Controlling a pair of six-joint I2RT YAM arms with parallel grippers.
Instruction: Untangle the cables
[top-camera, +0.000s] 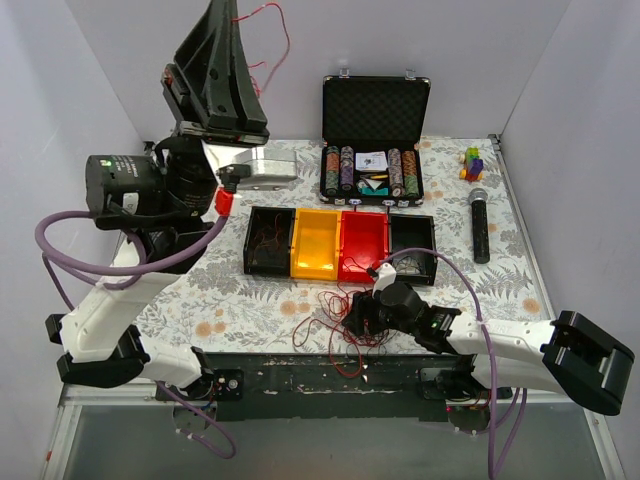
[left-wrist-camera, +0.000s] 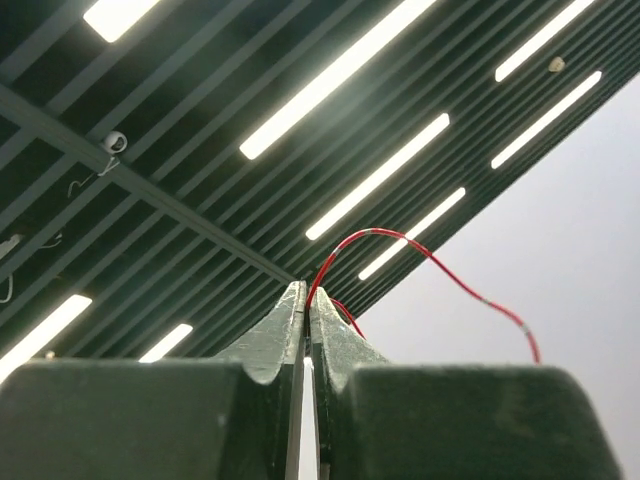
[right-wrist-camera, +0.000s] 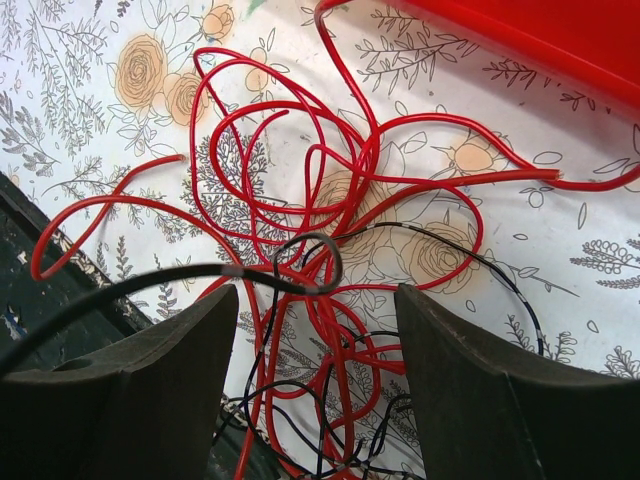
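Pinching one red cable (left-wrist-camera: 430, 262), left gripper (left-wrist-camera: 306, 300) raised high, jaws together on it. Right gripper (right-wrist-camera: 317, 300) low over cables (right-wrist-camera: 300, 180), jaws apart; nest lies on table (top-camera: 250, 300), just before red bin (top-camera: 363, 245).

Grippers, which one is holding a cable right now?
The left gripper, raised high and shut on a red cable; the right gripper hangs open over the tangle.

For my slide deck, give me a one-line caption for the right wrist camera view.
Open right gripper poised above a loose nest of red and black cables on a floral tablecloth.
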